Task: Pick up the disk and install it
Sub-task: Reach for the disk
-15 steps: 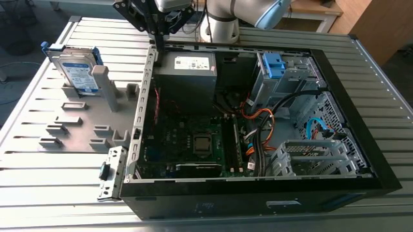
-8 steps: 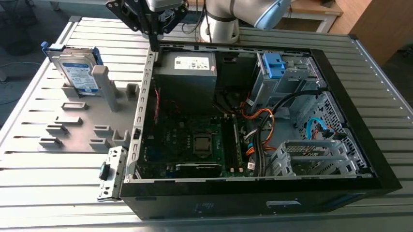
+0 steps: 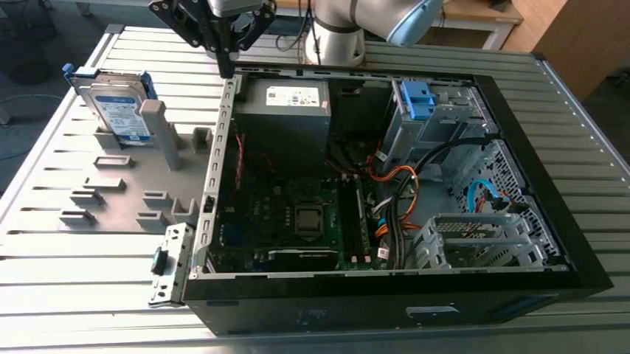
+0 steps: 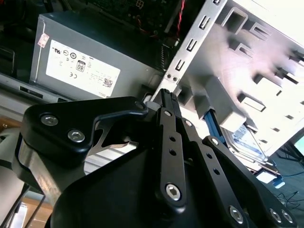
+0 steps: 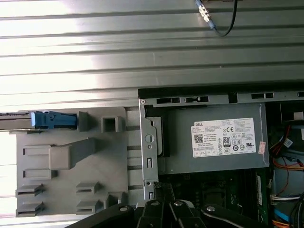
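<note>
The disk, a silver-grey drive with a white-and-blue label in a blue carrier, stands on edge in a slot of the grey holder plate at the exterior view's left. It appears edge-on in the first wrist view and partly behind a grey post in the second wrist view. My gripper hangs shut and empty above the open computer case's far left corner in the exterior view. There it is beside the power supply and to the exterior view's right of the disk. Its black fingers meet in both wrist views.
The open black computer case lies on a ribbed metal table. Inside are the motherboard, loose cables, a silver cage with a blue latch and a silver bay. Grey posts rise from the holder plate.
</note>
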Robot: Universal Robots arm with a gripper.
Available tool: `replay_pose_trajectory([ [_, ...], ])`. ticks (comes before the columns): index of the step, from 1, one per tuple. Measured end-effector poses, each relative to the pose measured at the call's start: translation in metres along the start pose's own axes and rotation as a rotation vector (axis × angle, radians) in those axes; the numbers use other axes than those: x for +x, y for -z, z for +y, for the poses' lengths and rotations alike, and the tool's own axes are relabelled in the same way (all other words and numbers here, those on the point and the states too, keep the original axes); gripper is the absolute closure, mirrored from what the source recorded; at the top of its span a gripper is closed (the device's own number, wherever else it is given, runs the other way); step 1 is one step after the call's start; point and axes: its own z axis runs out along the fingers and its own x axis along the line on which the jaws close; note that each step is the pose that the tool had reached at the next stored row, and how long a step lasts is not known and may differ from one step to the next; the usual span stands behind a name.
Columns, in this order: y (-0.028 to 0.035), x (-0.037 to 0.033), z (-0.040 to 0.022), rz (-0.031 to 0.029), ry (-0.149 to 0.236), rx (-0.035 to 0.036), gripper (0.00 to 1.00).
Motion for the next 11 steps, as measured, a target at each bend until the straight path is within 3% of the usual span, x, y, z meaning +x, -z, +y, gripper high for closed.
replay_pose_trajectory([
  [11,0.0004,0.0146,-0.0011,0.0,0.0,0.0,0.89],
])
